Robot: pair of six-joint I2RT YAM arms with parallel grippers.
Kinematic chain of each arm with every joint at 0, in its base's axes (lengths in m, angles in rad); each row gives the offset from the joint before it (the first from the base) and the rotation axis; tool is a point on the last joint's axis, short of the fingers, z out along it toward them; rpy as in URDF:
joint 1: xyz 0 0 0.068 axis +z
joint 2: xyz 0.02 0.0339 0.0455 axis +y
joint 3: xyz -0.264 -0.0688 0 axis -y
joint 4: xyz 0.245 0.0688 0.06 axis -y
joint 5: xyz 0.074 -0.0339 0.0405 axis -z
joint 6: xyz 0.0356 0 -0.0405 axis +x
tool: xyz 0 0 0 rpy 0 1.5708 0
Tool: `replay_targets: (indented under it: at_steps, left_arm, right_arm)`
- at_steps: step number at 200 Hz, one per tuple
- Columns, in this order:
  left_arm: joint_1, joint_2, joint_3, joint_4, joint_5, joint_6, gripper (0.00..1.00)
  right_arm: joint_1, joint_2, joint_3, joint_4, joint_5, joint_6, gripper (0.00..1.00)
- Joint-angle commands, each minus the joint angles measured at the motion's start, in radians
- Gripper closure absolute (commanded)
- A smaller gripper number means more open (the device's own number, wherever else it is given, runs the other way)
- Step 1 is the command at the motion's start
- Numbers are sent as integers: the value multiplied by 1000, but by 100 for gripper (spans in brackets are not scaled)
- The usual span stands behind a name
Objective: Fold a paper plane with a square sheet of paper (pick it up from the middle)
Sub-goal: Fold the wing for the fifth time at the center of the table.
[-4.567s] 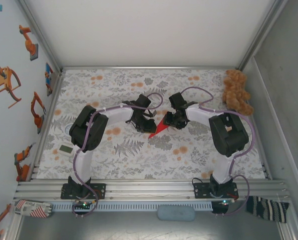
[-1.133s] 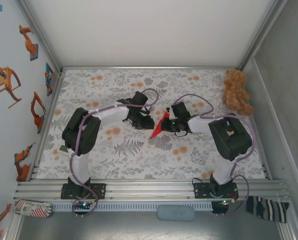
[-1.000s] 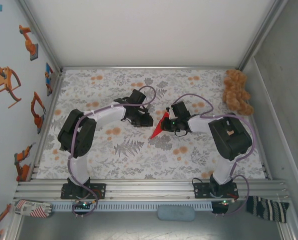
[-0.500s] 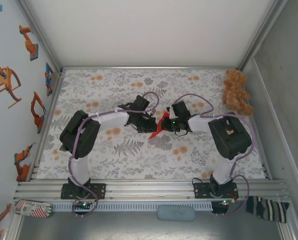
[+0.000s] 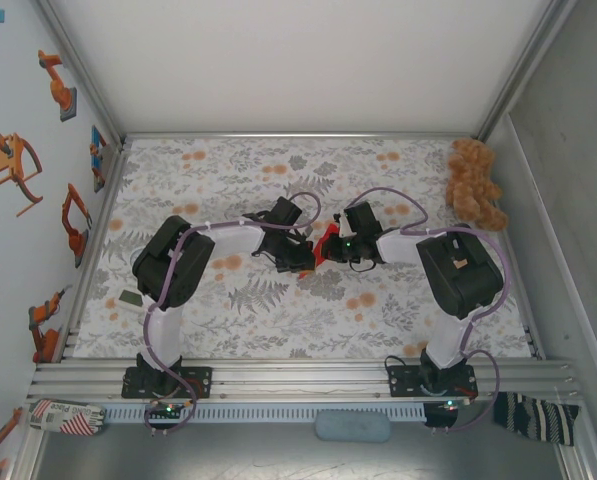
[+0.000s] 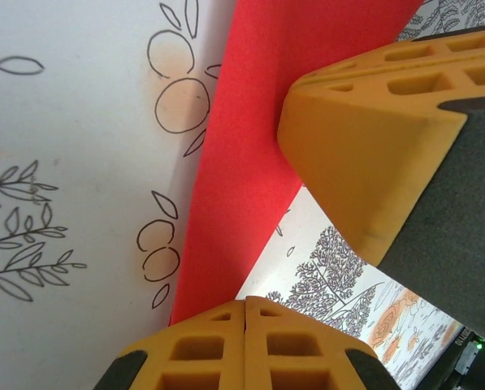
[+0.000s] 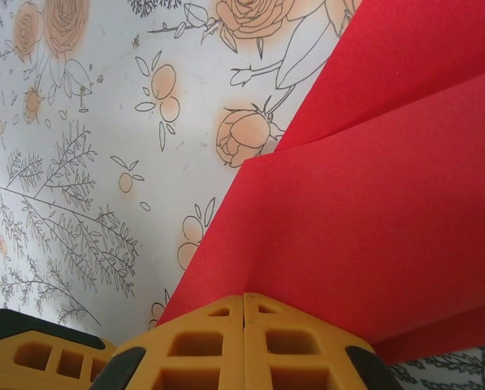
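The red paper plane (image 5: 326, 247) is a folded dart held just above the flowered table (image 5: 278, 310) at its middle, between the two grippers. My left gripper (image 5: 306, 260) comes in from the left and is shut; in the left wrist view the paper plane (image 6: 242, 146) runs down to the seam of the left gripper (image 6: 244, 302). My right gripper (image 5: 339, 248) is shut on the other side. In the right wrist view a crease of the paper plane (image 7: 388, 187) ends in the right gripper's (image 7: 244, 296) closed jaws. One right finger (image 6: 364, 138) shows in the left wrist view.
A brown teddy bear (image 5: 475, 183) sits at the back right corner. A small dark flat object (image 5: 130, 297) lies near the table's left edge. Metal rails (image 5: 298, 378) run along the front, and walls close in left and right.
My left gripper has shut on the paper plane's tip. The paper's visible part has shrunk between the two grippers. The right gripper has stayed in place.
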Motion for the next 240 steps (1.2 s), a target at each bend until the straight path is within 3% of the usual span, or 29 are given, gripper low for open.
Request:
replay_targets:
  at_steps: [1, 136, 240]
  left_arm:
    - [5, 25, 15, -34, -6, 2, 94]
    - [19, -11, -122, 30, 17, -32, 93]
    - [25, -149, -228, -59, -32, -19, 91]
  right_arm:
    - [-3, 53, -5, -70, 34, -3, 95]
    - [-3, 94, 16, -184, 98, -32, 96]
    - [-3, 99, 25, -206, 112, -35, 96]
